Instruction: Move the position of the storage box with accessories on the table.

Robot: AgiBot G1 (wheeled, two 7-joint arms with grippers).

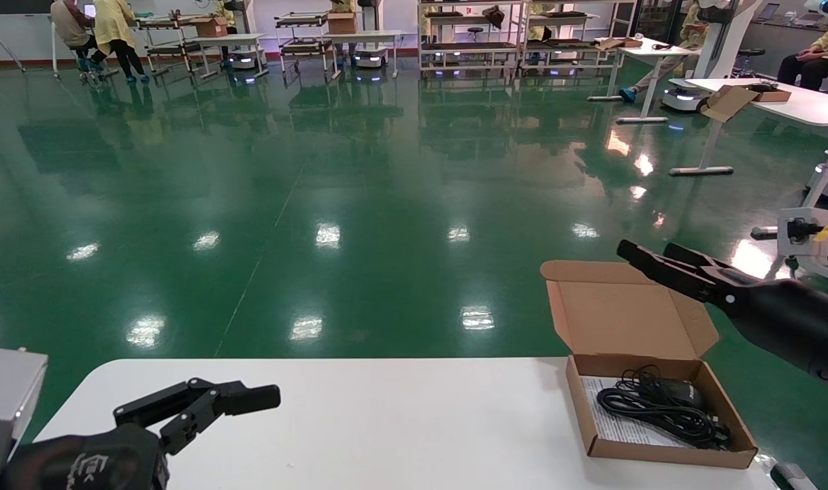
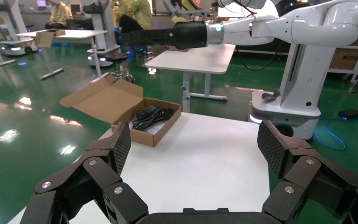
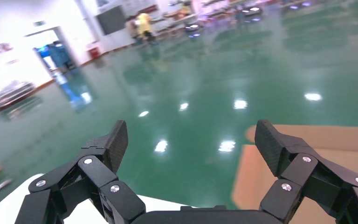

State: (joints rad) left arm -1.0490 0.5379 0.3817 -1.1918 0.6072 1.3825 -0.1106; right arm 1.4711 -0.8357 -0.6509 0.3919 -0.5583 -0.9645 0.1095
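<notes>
Head view: the storage box [image 1: 658,415] sits at the right end of the table [image 1: 386,422], near its far edge, lid [image 1: 624,313] thrown back and overhanging the green floor [image 1: 318,204]. Inside lie the accessories: a black power adapter with its bundled cable [image 1: 665,405] on a white leaflet [image 1: 614,422].

My right hand [image 1: 648,258] hangs in the air above the raised lid, apart from the cardboard; the right wrist view shows its fingers [image 3: 109,144] spread wide with nothing between them and the lid just below. My left hand [image 1: 250,398] is high over the near left part of the table, well apart from the box, fingers [image 2: 119,147] likewise spread and empty; the left wrist view frames the open box across the white surface.

Step in hand, as I judge it: approach for the grasp, the box not yet touched. To do it well I would bring the right hand down onto a side wall of the tray, not the lid, which would likely flex on its hinge. I would close on the wall clear of the cable, then slide the box along the table, not lift it, so the loose contents stay put. The box lies close to the table's edge; I would move it inward.
</notes>
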